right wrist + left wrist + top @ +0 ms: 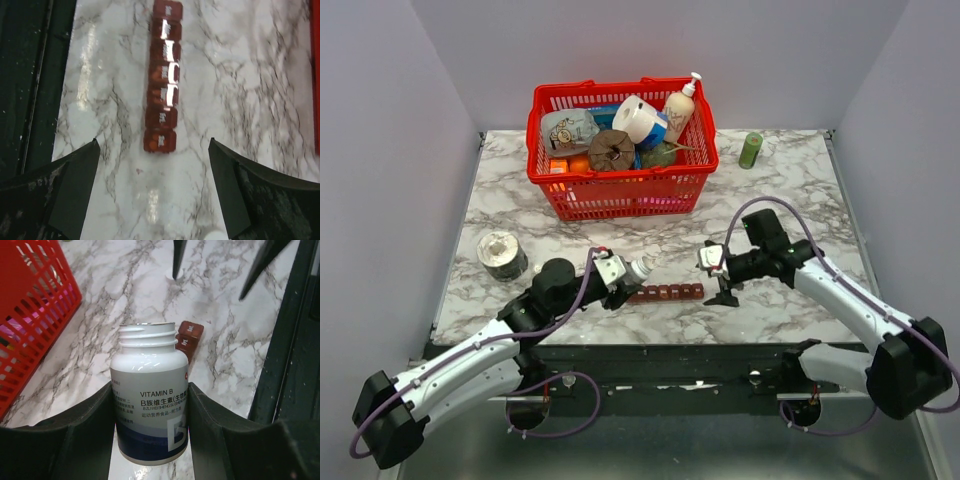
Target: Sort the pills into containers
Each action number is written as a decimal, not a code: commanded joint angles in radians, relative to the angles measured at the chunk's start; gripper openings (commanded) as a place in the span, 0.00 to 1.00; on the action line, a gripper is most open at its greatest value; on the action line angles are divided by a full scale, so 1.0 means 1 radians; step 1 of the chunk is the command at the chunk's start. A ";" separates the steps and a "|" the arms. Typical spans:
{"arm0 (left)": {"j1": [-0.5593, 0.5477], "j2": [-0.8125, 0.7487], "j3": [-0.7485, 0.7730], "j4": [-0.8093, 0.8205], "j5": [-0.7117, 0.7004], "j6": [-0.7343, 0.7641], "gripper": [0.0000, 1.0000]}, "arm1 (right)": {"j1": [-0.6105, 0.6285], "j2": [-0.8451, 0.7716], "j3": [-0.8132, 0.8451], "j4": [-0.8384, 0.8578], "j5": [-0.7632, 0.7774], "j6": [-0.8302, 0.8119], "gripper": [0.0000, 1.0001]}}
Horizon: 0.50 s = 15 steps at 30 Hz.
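The dark red-brown strip of containers lies near the table's front edge, its lids down. My left gripper is shut on a white uncapped Vitamin B bottle, tilted above the strip's left end. My right gripper is open and empty, fingers pointing down at the strip's right end. In the right wrist view the strip runs away from the gripper, its near end level with the fingertips. No loose pills are clear; a small pink speck lies on the table.
A red mesh basket full of goods stands at the back centre. A green cylinder stands back right and a silver tin at the left. A white round thing shows at the right wrist view's bottom edge.
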 commanded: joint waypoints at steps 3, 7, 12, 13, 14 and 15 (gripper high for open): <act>0.004 -0.064 -0.057 0.223 -0.082 -0.105 0.00 | 0.090 0.106 0.109 0.187 -0.109 0.221 0.97; 0.004 -0.031 -0.063 0.271 -0.053 -0.123 0.00 | 0.093 0.114 0.220 0.269 -0.301 0.490 0.96; 0.004 0.022 -0.063 0.344 -0.027 -0.158 0.00 | 0.113 0.146 0.325 0.404 -0.281 0.837 0.96; 0.004 0.035 -0.061 0.352 -0.018 -0.163 0.00 | 0.119 0.160 0.342 0.392 -0.271 0.858 0.95; 0.004 0.042 -0.061 0.361 -0.013 -0.166 0.00 | 0.131 0.187 0.358 0.388 -0.272 0.877 0.95; 0.003 0.045 -0.061 0.377 -0.011 -0.175 0.00 | 0.137 0.198 0.367 0.386 -0.277 0.901 0.95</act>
